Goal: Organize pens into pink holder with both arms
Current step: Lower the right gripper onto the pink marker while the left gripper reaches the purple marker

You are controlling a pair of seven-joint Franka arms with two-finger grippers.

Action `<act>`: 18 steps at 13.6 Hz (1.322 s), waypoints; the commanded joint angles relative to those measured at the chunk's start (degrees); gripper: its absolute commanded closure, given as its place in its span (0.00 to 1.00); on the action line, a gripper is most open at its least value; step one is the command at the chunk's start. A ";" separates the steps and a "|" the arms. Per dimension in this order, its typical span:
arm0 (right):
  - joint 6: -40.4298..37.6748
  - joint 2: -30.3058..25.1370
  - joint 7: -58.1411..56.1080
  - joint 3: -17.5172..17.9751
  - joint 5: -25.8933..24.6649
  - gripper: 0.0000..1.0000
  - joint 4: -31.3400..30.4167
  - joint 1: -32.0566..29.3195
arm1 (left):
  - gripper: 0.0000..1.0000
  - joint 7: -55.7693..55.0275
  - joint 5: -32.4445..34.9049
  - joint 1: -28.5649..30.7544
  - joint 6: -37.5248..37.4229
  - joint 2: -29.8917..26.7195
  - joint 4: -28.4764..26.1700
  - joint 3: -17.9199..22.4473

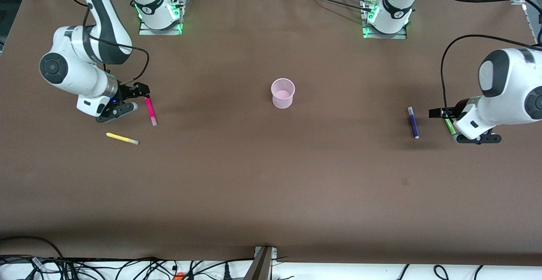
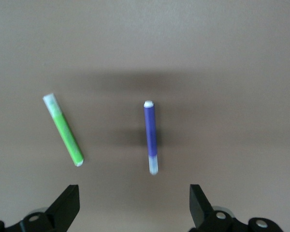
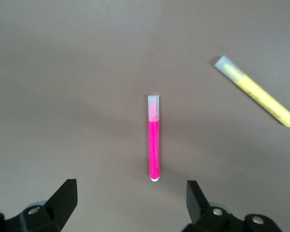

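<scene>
Front view puts the pink holder [image 1: 283, 93] upright and empty at the middle of the bench, well apart from all four pens. The magenta pen [image 1: 150, 110] and yellow pen [image 1: 122, 138] lie toward the right arm's end, the yellow one nearer the front edge. The purple pen [image 1: 413, 122] and green pen [image 1: 449, 126] lie toward the left arm's end.

I see my right gripper [image 3: 128, 205] spread wide over the magenta pen with nothing in it. My left gripper [image 2: 134, 208] is equally wide and empty; its wrist view centres it over the purple pen [image 2: 151, 137], with the green pen [image 2: 64, 129] just beside.

My worry: these slim round barrels may roll or skid if a finger lands off-centre. On the left, a wide descent could clip the green pen. Later, a tilted release could tip that light cup.
</scene>
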 commanded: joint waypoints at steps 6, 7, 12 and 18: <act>10.73 0.32 -9.10 -0.92 -0.59 0.01 -10.25 -0.29 | 0.00 2.53 3.59 -0.41 23.97 6.01 -10.62 -0.67; 13.71 1.45 -9.28 -0.92 -0.59 0.01 -11.22 -0.29 | 0.00 2.53 3.59 -0.23 24.94 7.07 -10.70 -0.67; 24.55 4.45 -10.16 -1.71 -0.41 0.18 -15.45 -0.46 | 0.44 2.53 3.59 -0.14 28.01 11.29 -10.53 -0.67; 24.73 5.15 -10.07 -2.15 -0.41 0.44 -15.36 -0.55 | 1.00 2.00 3.50 -0.14 28.37 11.74 -10.18 -0.67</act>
